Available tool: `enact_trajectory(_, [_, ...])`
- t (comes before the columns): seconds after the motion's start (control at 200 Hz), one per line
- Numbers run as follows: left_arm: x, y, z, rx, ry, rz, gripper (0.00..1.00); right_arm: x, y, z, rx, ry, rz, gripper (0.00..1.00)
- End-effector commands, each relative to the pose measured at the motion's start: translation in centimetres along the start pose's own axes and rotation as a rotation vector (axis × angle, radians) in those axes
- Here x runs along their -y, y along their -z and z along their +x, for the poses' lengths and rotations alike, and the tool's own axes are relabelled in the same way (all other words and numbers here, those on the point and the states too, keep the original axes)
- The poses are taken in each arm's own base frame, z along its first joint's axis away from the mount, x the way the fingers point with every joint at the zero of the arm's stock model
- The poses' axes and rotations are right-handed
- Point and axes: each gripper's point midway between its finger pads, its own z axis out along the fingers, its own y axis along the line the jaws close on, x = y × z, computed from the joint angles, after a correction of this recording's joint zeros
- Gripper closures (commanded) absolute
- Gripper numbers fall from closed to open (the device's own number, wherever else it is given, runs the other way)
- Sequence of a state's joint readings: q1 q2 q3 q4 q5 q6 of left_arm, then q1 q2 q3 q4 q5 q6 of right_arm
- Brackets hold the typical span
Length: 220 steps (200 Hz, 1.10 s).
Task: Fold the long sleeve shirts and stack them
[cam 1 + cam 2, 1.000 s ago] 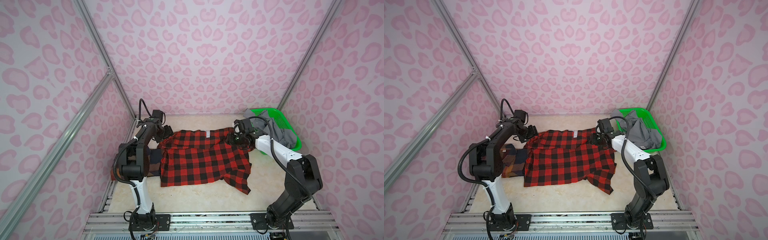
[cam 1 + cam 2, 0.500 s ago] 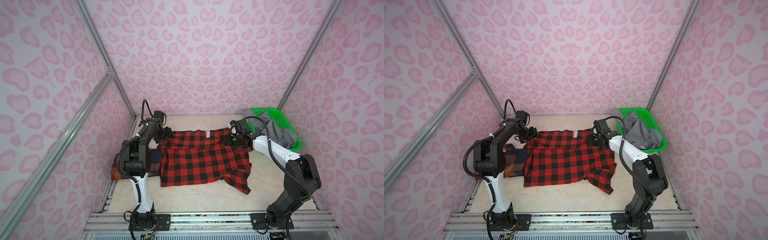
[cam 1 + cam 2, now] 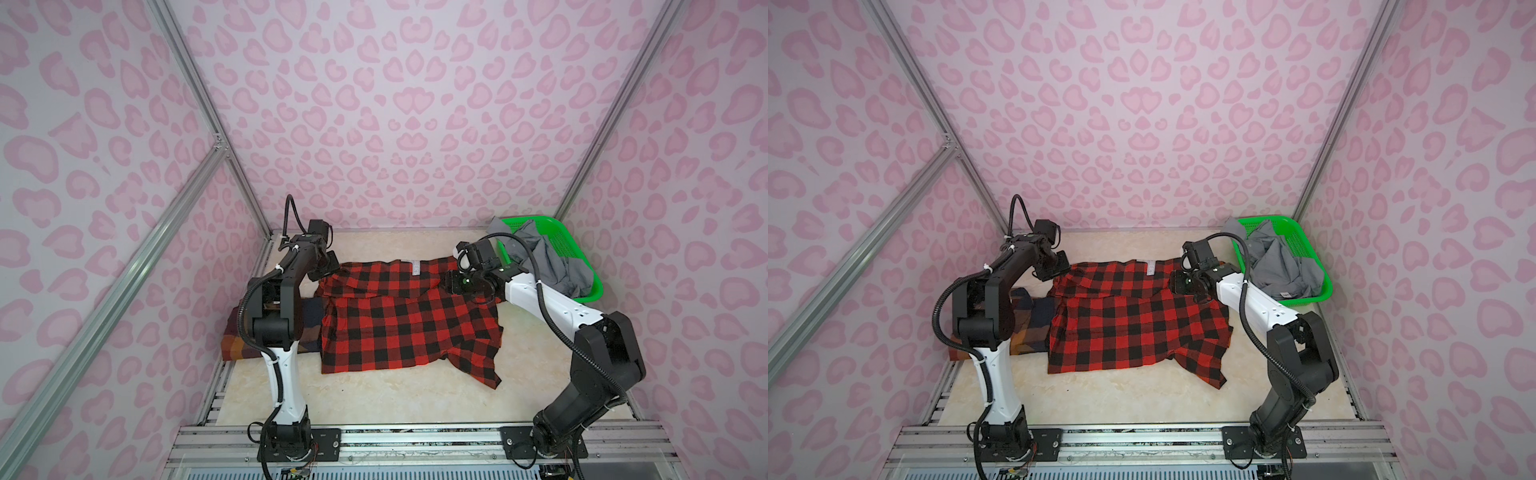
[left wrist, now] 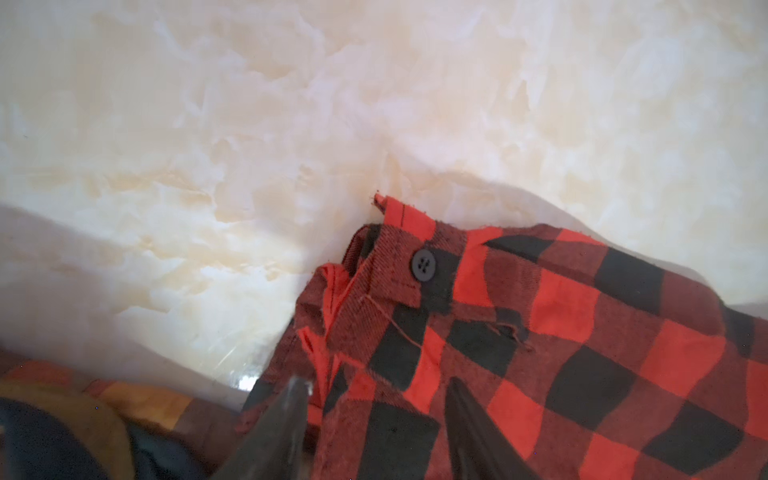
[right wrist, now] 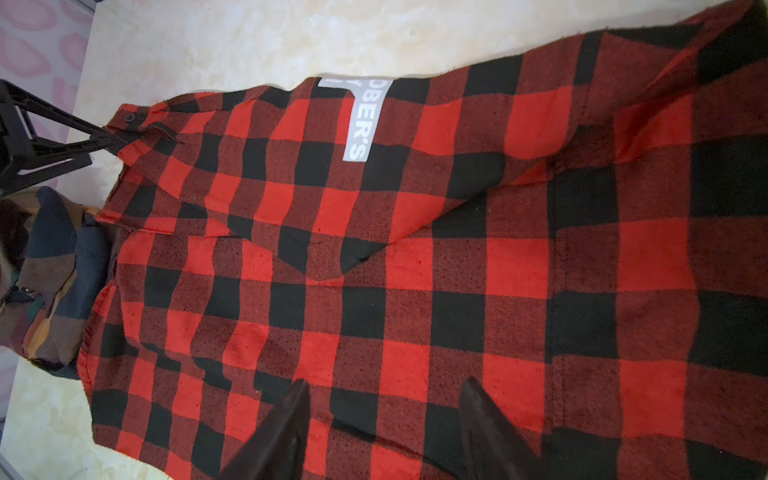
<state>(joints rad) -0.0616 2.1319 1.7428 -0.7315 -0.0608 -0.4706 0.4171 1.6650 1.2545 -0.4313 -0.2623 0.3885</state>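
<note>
The red-and-black flannel (image 3: 407, 316) lies spread on the table (image 3: 374, 395), its grey lettered label (image 3: 417, 267) at the far edge. My left gripper (image 4: 380, 386) straddles its buttoned cuff corner with cloth between the jaws; I cannot tell whether they pinch it. My right gripper (image 5: 386, 386) hangs over the flannel's opposite far corner, jaws apart, holding nothing. The plaid shirt (image 3: 232, 345) lies touching the flannel's left edge under my left arm. The grey shirt (image 3: 557, 266) is heaped in the green basket (image 3: 594, 291) at far right.
</note>
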Motion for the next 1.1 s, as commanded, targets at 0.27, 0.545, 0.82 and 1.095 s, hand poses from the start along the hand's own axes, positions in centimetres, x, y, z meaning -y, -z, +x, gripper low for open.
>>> enact_trajectory(0.27, [0.8, -2.2, -1.0, 0.018, 0.058, -0.002, 0.72, -0.5, 0.3, -0.1, 0.017, 0.023, -0.004, 0.42])
enact_trajectory(0.545, [1.5, -2.7, -1.4, 0.030, 0.055, -0.009, 0.91, -0.6, 0.4, -0.2, 0.020, 0.029, -0.006, 0.43])
enact_trajectory(0.82, [2.7, 1.3, -1.9, 0.099, 0.070, 0.029, 0.96, -0.7, 0.7, 0.0, 0.019, 0.031, -0.009, 0.43])
enact_trajectory(1.095, [3.2, 6.0, 0.8, 0.149, 0.164, 0.118, 0.96, -0.5, 0.7, 0.4, 0.020, 0.030, -0.003, 0.43])
